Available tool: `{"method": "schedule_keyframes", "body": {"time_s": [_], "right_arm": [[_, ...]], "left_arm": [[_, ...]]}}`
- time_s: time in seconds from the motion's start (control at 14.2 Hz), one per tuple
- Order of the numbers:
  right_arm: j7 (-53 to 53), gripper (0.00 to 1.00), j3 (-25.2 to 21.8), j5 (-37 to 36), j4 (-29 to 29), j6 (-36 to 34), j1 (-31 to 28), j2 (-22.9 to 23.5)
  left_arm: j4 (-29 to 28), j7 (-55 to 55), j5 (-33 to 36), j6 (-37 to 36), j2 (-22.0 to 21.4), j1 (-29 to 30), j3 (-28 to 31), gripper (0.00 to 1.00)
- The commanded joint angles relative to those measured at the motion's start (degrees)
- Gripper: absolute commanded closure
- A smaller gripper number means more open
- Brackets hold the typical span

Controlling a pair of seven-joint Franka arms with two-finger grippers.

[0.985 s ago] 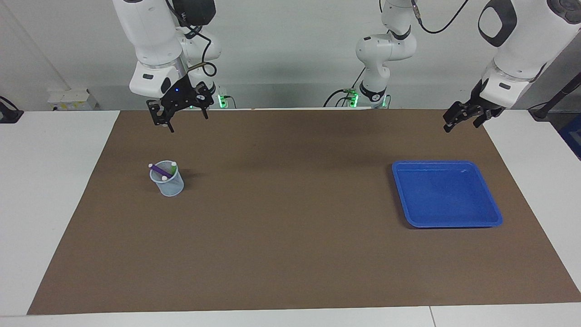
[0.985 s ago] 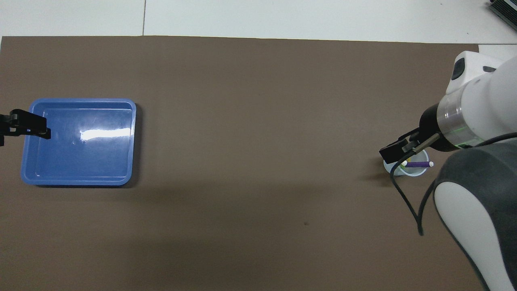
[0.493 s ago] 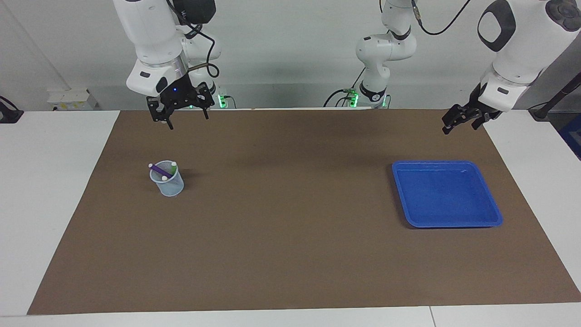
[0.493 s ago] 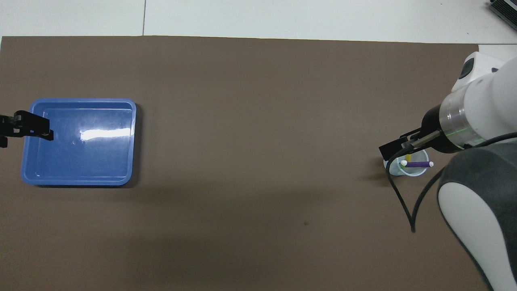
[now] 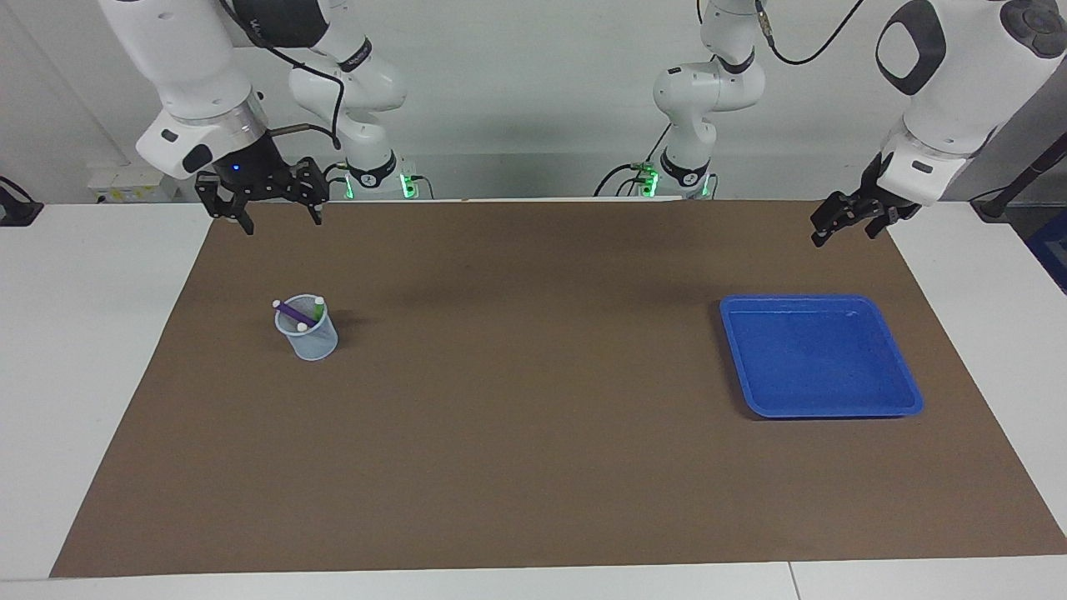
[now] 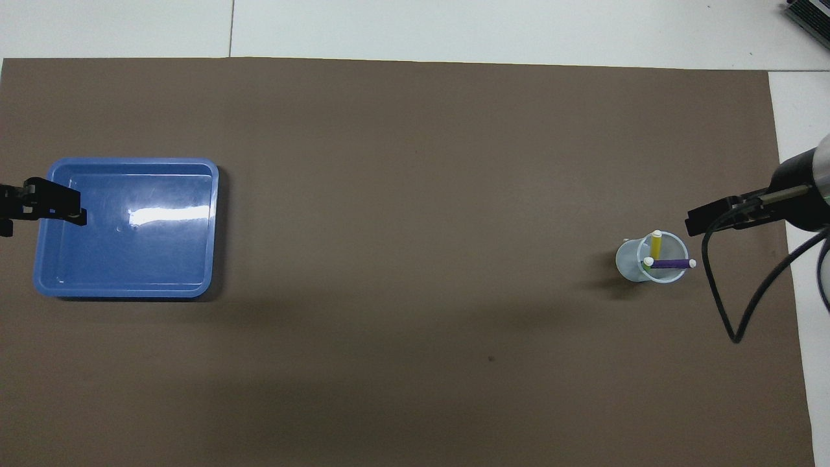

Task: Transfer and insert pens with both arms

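A pale translucent cup (image 5: 310, 335) (image 6: 650, 260) stands on the brown mat toward the right arm's end of the table. In it lean the pens: a purple one (image 5: 293, 312) (image 6: 670, 264), a green one (image 5: 318, 305) (image 6: 646, 264) and a yellow one (image 6: 656, 246). My right gripper (image 5: 283, 225) (image 6: 710, 220) hangs open and empty over the mat's edge, off to the side of the cup. Over the mat's edge at the left arm's end, my left gripper (image 5: 844, 236) (image 6: 39, 206) hangs open and empty. It is higher than the tray and close to it.
A blue tray (image 5: 834, 411) (image 6: 123, 292) with nothing in it lies toward the left arm's end. Two smaller white arms (image 5: 367, 125) (image 5: 692, 108) with green-lit bases stand at the robots' edge. A black cable (image 6: 720, 292) dangles from the right wrist.
The right arm has swung away from over the cup toward its own end of the table, so the cup now shows whole from above. The left arm has barely moved.
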Motion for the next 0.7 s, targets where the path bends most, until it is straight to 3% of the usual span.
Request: {"method": "schedule_keyframes", "body": {"time_s": [0.0,0.63], "right_arm": [[0.4,0.0,0.2,-0.3,1.8,-0.8,0.0,1.1],[0.4,0.0,0.1,0.1,1.8,-1.2,0.0,1.2]], "left_arm": [[-0.4,0.5,0.9,0.0,-0.4,0.0,-0.1,0.0],[-0.5,0.5,0.9,0.6,-0.7,0.1,-0.1,0.0]]}}
